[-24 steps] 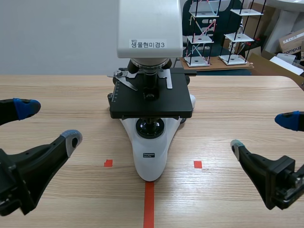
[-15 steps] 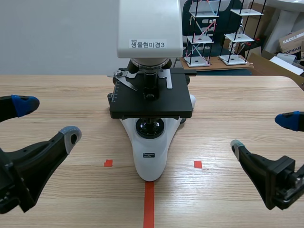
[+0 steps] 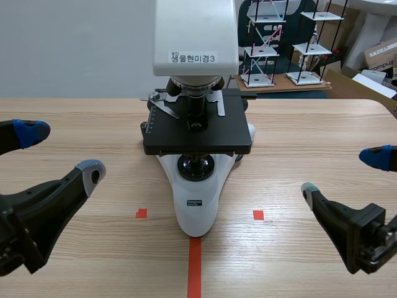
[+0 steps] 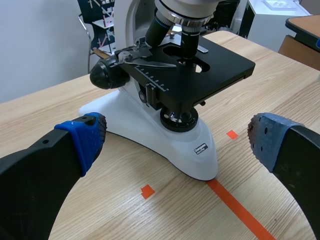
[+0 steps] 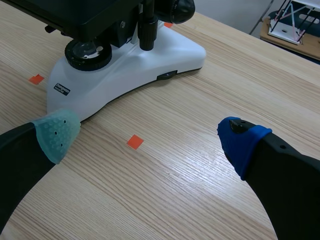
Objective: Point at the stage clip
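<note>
1. The left gripper (image 3: 60,151) is drifting slightly toward 10 o'clock in the scene view, with both fingertips now sitting a little higher and further out than a moment ago. The right gripper (image 3: 342,174) is keeping its place.
2. The left gripper is hovering over the table (image 3: 74,118) at about 8 o'clock from the microscope (image 3: 197,192). Its fingers are standing wide apart and gripping nothing.
3. The right gripper is hanging at about 4 o'clock from the microscope. Its fingers are also spread wide, with nothing between them.
4. The stage clip (image 3: 162,105), a thin silver arm, is lying on the black stage (image 3: 217,133) near its 10 o'clock corner. It is sitting just beside the lenses (image 3: 197,93) and well apart from both grippers.
5. In the left wrist view the stage clip (image 4: 145,61) is showing ahead of the gripper at about 12 o'clock, just behind the white scale (image 4: 155,80) along the stage edge.
6. In the right wrist view the microscope's white base (image 5: 125,70) is lying ahead at about 11 o'clock.
</note>
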Controlling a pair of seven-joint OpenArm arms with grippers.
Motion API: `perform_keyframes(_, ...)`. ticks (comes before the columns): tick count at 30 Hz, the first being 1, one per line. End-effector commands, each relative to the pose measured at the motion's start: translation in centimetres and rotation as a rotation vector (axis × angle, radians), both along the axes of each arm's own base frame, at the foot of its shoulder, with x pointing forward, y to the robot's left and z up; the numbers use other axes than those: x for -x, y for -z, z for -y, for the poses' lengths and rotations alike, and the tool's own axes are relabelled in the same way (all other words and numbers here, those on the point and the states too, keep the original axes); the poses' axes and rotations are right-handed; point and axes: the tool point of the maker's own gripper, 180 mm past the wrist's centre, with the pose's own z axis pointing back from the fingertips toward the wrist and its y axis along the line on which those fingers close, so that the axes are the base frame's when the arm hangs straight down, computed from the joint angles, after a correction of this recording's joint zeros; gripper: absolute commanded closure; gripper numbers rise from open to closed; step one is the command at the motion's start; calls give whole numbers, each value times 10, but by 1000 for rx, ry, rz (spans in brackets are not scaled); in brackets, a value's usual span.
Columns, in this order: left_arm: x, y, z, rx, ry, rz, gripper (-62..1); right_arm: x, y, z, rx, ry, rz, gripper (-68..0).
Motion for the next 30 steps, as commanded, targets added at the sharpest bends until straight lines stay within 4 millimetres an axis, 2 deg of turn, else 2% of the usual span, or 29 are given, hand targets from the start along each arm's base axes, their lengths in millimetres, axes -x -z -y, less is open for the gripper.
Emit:
perform_keyframes(1, 1, -5, 1, 19, -1, 11, -596, -4, -7, 0, -11, -2, 25, -604)
perform_keyframes(18, 0, -5, 1, 19, -6, 11, -592, -4, -7, 0, -11, -2, 26, -604)
perform_keyframes(19, 0, -5, 1, 19, -6, 11, -568, -4, -7, 0, -11, -2, 26, -604)
perform_keyframes(21, 0, -5, 1, 19, -6, 11, -465, -4, -7, 0, -11, -2, 26, -604)
perform_keyframes(24, 1, -4, 1, 7, -2, 13, -209, -4, -7, 0, -11, -2, 26, -604)
perform_keyframes(26, 0, -4, 1, 6, -4, 13, -70, -4, -7, 0, -11, -2, 26, -604)
perform_keyframes(27, 0, -4, 1, 5, -5, 14, -27, -4, -7, 0, -11, -2, 26, -604)
perform_keyframes(30, -3, -7, 1, -8, -2, 34, -16, -4, -7, 0, -11, -2, 26, -604)
